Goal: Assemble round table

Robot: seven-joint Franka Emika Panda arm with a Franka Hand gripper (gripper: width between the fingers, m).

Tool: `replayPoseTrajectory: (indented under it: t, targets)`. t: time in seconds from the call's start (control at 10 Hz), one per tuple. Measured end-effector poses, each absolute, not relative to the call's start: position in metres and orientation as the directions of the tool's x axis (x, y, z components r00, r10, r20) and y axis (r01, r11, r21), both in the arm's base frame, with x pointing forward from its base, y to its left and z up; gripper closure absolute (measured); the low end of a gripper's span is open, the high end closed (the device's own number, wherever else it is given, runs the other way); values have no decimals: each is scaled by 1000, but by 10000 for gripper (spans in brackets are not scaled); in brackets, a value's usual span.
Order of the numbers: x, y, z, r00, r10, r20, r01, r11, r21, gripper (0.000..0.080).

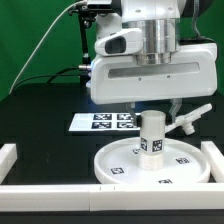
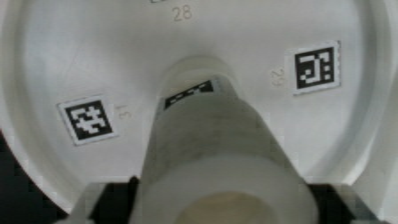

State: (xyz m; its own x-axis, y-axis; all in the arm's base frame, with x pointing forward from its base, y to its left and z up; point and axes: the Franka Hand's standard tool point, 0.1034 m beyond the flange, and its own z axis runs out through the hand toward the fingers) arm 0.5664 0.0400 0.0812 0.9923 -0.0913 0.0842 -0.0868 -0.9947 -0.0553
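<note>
White disc (image 1: pixel 108 160), white post (image 1: pixel 152 133), black-and-white tags (image 2: pixel 315 68)

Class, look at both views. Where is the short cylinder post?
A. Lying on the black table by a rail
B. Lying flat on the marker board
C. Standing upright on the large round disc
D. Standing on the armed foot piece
C: the cylinder post stands upright near the middle of the round disc.
</note>
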Motion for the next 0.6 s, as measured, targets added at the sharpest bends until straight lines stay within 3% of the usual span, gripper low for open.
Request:
replayPoseTrajectory:
  t: [0.2,0.3,0.6]
  targets:
    - [566,36,80,919,-388,75,-380,-920,-97,394]
    - [566,34,80,819,-571,55,-561,-817,-134,394]
    - [564,31,79,595,-804,-17,-795,-585,-159,393]
